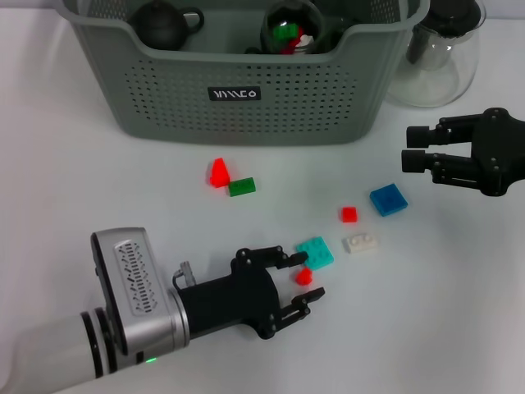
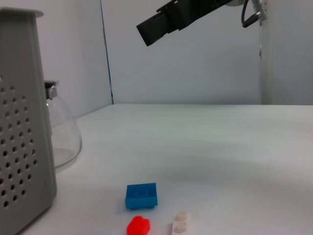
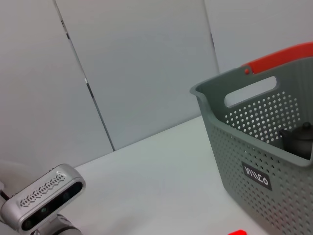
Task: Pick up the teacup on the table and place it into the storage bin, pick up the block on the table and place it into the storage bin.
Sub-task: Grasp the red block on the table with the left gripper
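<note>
A small red block (image 1: 304, 277) is seen low and centre in the head view, lying on the white table (image 1: 459, 312) between the spread fingers of the left gripper (image 1: 308, 279), which are open around it without gripping. A teal block (image 1: 316, 252) is noted just beside it. The storage bin (image 1: 246, 90) is located along the top of the frame, with a dark teapot (image 1: 164, 22) inside. The right gripper (image 1: 414, 148) is held at the right edge, jaws open and empty.

Small red block (image 1: 304, 277) between tool fingers (image 1: 289, 259)
</note>
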Available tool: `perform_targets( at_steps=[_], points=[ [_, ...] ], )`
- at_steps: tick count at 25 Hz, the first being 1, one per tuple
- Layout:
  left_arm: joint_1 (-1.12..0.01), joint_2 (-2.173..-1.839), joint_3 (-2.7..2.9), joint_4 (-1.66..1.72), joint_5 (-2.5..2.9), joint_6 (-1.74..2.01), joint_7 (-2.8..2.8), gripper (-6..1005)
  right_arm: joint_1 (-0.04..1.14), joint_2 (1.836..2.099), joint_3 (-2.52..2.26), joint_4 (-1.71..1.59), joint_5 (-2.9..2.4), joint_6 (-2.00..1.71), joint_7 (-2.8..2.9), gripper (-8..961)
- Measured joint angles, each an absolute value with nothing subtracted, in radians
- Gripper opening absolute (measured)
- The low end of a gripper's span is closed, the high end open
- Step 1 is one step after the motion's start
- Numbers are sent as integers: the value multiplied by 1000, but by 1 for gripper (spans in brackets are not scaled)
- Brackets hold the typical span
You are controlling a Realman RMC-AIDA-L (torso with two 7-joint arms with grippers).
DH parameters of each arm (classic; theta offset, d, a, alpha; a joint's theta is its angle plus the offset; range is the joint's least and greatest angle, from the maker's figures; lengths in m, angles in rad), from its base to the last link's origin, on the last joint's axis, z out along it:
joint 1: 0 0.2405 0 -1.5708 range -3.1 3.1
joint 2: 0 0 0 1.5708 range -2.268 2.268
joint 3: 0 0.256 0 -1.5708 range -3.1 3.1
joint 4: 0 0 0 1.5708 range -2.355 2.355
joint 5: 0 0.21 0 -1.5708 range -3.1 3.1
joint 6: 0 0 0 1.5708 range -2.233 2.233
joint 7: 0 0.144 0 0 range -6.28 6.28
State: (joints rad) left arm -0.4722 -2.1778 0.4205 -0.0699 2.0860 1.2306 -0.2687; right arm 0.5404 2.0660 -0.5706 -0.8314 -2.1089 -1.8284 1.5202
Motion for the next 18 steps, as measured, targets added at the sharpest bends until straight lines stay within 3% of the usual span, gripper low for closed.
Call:
perform_targets(
  at_steps=[18],
  points=[
    [-473, -2177, 372, -93, 2076, 1170, -268, 439, 545, 2066, -571, -831, -2110, -1828, 1520, 413]
  ],
)
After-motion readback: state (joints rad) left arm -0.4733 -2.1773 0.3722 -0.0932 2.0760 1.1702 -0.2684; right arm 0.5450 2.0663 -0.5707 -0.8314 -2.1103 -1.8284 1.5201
